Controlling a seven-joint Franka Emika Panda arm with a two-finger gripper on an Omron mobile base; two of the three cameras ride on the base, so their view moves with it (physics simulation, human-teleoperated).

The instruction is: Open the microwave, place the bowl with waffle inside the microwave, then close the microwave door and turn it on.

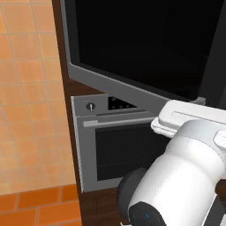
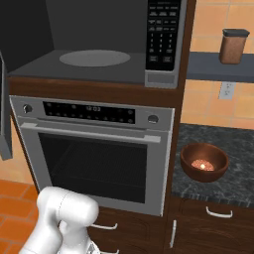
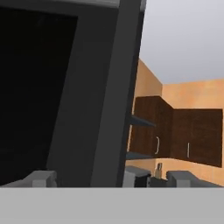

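The bowl with waffle (image 2: 204, 162) sits on the worktop (image 2: 233, 149), low and well to the right of the gripper (image 3: 111, 177); it looks rigid, light and smooth, so its thick rim is probably the best hold. The gripper is wide open and empty, close against the swung-out microwave door (image 3: 65, 96), with the microwave (image 2: 99, 44) cavity open.

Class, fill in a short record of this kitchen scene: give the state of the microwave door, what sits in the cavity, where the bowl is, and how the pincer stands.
microwave door: swung open, black glass in grey frame
microwave cavity: round grey plate, nothing on it
bowl with waffle: on the dark counter, right of the oven
pincer: open, holding nothing, close to the door's edge
task step: door open, bowl not yet moved
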